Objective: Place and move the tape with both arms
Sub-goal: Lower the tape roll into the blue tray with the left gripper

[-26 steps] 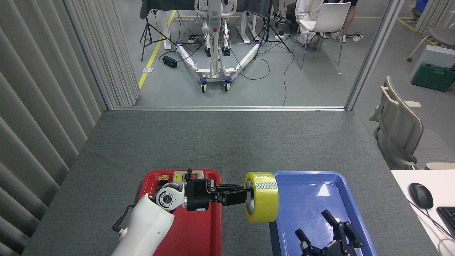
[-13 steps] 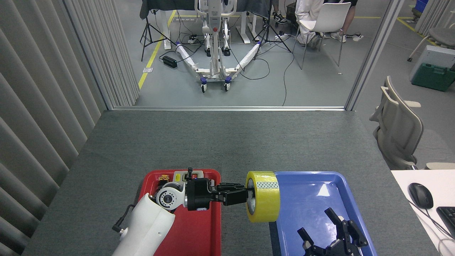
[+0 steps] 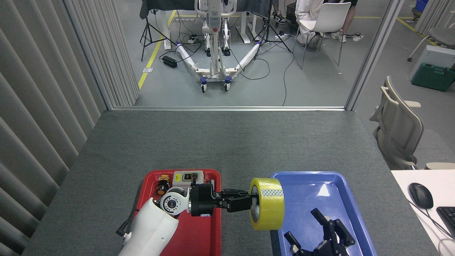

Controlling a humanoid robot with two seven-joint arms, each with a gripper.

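Since earlier our left gripper point(image 3: 249, 203) carried the tape point(image 3: 267, 204) toward 5 o'clock, pinching its wall over the blue tray point(image 3: 355, 213) edge | right gripper point(image 3: 321, 234) fingers spread at 5 | risk: collision or slip during handover.

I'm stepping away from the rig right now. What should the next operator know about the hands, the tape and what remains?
Left hand: shut on the tape, fingers through its core, roll held on edge above the gap between the red tray and the blue tray.
Right hand: open, empty, high over the blue tray, fingers pointing toward the roll.
Done: tape lifted and brought to the blue tray's left rim.
Left: probably hand it to the right hand or set it down in the blue tray.
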